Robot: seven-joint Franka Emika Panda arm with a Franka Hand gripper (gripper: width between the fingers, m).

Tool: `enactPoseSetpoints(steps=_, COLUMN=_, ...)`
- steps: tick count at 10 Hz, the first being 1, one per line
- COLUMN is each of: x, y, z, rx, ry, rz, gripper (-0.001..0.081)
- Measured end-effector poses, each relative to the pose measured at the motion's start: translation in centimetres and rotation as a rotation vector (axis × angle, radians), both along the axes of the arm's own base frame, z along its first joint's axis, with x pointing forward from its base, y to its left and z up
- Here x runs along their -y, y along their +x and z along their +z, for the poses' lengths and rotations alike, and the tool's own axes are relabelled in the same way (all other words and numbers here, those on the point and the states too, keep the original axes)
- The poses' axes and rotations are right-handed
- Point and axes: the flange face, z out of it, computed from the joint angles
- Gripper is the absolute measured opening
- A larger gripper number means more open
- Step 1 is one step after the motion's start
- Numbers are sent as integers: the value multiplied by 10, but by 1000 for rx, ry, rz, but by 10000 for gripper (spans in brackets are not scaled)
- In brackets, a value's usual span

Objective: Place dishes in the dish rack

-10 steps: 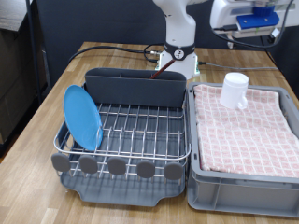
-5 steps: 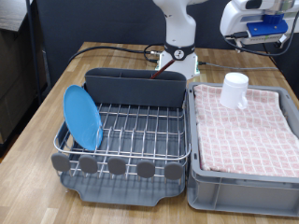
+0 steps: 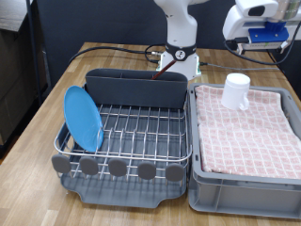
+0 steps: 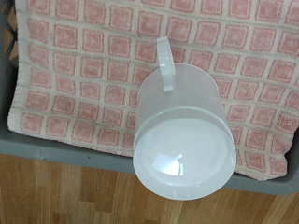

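The blue plate [image 3: 83, 117] already leans in the dish rack [image 3: 127, 132]. The white cup [image 3: 236, 90] (upside down, it seems) waits on the crate's checked cloth [image 3: 246, 132]; above, the hand [image 3: 256, 24] hovers, grip open; collecting the cup looks current.

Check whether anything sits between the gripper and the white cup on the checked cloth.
Nothing visible does. The gripper hangs above the white cup, which stands upside down on the pink checked cloth. The wrist view looks straight down on the cup with open space between.
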Motion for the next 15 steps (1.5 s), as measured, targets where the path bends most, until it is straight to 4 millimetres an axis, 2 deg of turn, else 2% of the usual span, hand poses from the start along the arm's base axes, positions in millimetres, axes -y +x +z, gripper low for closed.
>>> enactPoseSetpoints(steps=5, x=-8, y=0, z=-71, rx=-49, ry=-27, rz=0, gripper=803)
enactPoseSetpoints(steps=7, x=-10, y=-1, z=-92, rx=-62, ry=-23, rz=4, gripper=803)
enactPoseSetpoints(steps=10, x=-14, y=-3, z=-109, rx=-80, ry=-24, rz=19, gripper=803)
enactPoseSetpoints(steps=15, x=-17, y=-2, z=-126, rx=-80, ry=-10, rz=56, gripper=803)
